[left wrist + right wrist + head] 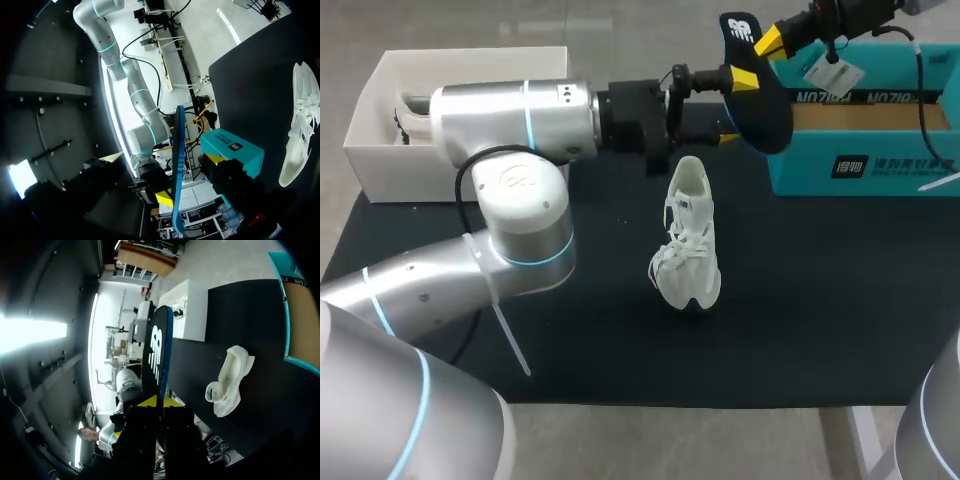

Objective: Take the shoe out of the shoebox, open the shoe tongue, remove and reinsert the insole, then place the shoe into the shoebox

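Far left: open white cardboard box with a second pale shoe inside. Past mid-table, left gripper, fingers spread apart on either side of the dark navy foam insole, one tip clear of it. Nearer, white lace-up sneaker out on the black table mat, apart from both grippers. Right gripper clamped on the insole's top end, holding it aloft before the teal cardboard shoebox at far right.
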You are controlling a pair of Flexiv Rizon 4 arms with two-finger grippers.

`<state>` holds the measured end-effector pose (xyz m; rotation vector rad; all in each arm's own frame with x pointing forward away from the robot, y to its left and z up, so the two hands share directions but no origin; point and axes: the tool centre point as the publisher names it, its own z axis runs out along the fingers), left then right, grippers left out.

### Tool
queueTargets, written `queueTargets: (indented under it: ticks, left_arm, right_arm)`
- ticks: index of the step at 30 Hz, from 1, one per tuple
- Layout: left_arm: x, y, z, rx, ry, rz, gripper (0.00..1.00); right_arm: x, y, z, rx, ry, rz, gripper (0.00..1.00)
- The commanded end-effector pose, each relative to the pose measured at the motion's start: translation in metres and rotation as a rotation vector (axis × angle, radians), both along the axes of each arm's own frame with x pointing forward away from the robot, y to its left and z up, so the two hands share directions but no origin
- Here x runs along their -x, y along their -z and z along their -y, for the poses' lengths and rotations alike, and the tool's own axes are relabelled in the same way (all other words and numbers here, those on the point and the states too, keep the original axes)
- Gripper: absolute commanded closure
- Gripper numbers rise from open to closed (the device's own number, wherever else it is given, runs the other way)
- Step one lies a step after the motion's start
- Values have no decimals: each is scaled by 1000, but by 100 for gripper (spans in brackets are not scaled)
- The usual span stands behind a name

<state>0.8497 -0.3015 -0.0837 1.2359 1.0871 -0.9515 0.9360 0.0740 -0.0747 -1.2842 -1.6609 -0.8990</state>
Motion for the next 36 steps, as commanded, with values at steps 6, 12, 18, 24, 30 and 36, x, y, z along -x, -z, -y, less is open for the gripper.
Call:
queueTargets:
  ticks: [6, 12, 18, 24, 30, 36]
  left_arm:
    - [-2, 3, 2, 8, -3, -2, 28]
    - [-5, 5, 2, 6, -4, -5, 54]
    - [-8, 8, 5, 3, -5, -7, 62]
    - [-9, 13, 8, -4, 2, -25, 100]
    - [-9, 16, 7, -19, 18, -32, 100]
    - [-11, 14, -2, -16, 15, -51, 100]
  right_arm:
    - [6, 3, -6, 3, -11, -8, 100]
    - [12, 6, -9, -3, -10, -10, 100]
    - [20, 11, -10, -13, -5, -16, 100]
    - [24, 13, -11, -33, -7, -2, 100]
    - [24, 12, -11, -55, -24, 47, 0]
    - [21, -1, 3, -88, -7, 144, 0]
